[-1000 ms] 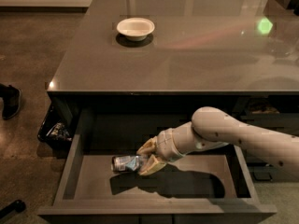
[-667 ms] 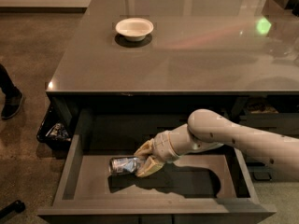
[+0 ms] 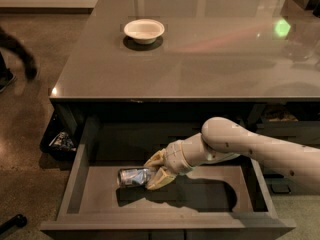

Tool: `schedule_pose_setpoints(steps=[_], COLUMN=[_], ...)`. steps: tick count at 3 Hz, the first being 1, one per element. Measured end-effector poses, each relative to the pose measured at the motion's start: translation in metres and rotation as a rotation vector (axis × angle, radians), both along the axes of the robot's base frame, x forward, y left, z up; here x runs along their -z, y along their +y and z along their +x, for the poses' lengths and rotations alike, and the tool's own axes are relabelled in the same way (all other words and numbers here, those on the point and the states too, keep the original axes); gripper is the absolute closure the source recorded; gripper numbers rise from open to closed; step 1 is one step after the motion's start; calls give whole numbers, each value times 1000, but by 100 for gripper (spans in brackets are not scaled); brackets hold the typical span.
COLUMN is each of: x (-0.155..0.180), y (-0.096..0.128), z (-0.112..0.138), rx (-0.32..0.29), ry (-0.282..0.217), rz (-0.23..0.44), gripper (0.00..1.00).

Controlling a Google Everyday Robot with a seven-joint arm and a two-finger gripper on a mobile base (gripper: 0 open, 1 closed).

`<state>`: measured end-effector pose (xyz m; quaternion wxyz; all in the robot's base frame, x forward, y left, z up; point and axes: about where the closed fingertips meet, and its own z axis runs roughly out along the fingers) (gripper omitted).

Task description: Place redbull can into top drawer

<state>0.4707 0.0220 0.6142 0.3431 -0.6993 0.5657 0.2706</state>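
Note:
The redbull can (image 3: 132, 177), silver and blue, lies on its side on the flat grey bottom of the open top drawer (image 3: 100, 196), left of middle. My gripper (image 3: 151, 172) reaches in from the right on a cream arm, low inside the drawer. Its two pale fingers (image 3: 161, 178) stand on either side of the can's right end.
A white bowl (image 3: 144, 30) sits on the grey tabletop at the back left. A dark bin (image 3: 61, 143) with crumpled wrappers stands on the floor left of the drawer. A person's dark leg and shoe (image 3: 15, 59) are at the far left. A green light spot (image 3: 282, 27) shows on the tabletop.
The gripper and can have shifted slightly left inside the drawer, with the can still lying on the bottom. The person's leg at the left has moved.

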Motion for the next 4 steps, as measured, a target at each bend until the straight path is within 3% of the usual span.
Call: schedule_pose_setpoints(steps=[2,3,4], x=[0,0,0], y=[0,0,0], z=[0,0,0], rx=[0,0,0], ry=[0,0,0], rz=[0,0,0], gripper=[12,0,0])
